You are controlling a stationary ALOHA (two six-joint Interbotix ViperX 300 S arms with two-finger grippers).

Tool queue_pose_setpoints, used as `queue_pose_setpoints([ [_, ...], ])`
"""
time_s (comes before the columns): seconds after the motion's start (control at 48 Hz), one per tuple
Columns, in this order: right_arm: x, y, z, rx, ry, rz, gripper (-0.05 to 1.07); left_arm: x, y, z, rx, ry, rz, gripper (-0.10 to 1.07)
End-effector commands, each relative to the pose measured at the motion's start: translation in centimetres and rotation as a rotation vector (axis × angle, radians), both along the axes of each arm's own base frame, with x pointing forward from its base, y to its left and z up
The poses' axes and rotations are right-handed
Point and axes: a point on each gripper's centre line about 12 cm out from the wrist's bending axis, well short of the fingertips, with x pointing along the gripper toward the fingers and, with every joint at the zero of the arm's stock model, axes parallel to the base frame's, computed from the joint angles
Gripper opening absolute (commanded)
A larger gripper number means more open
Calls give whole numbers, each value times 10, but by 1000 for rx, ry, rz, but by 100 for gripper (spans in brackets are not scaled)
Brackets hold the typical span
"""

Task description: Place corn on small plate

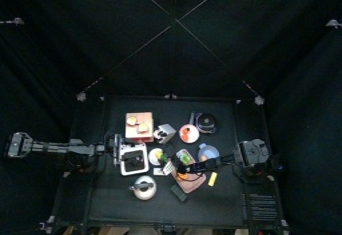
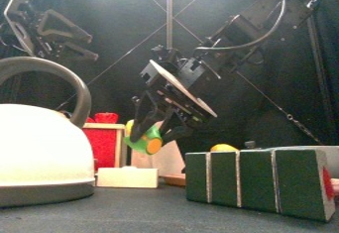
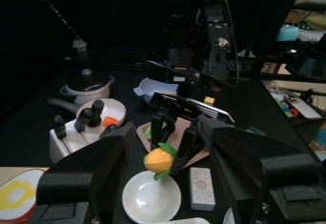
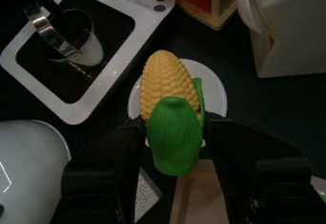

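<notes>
Right end effector (image 4: pixel 178 156) clamping corn (image 4: pixel 170 104) by green end, above small plate (image 4: pixel 212 87)

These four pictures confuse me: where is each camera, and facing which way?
Top: overhead, facing straight down at the table; left arm, right arm show.
Front: table's front edge, facing level across; right gripper holding corn.
Left wrist: on left arm, facing across the table; open left gripper.
Right wrist: on right arm, facing down; its jaws.
Shared: both wrist views show corn above the plate.

Glossy plastic corn (image 4: pixel 170 109), smooth white small plate (image 3: pixel 158 195), shiny metal cup (image 4: pixel 67 35)
</notes>
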Motion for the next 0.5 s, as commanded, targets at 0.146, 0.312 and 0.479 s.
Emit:
queue_pose_setpoints([
  [0.146,14,-9,13,21,-46,-40,79,1,0,5,5,-15,0,91],
  [0.312,19,-12,8,19,-42,-46,85,1,0,4,5,-12,0,91],
  [0.479,24,-15,8,19,-47,-53,96,1,0,4,5,-12,0,91],
])
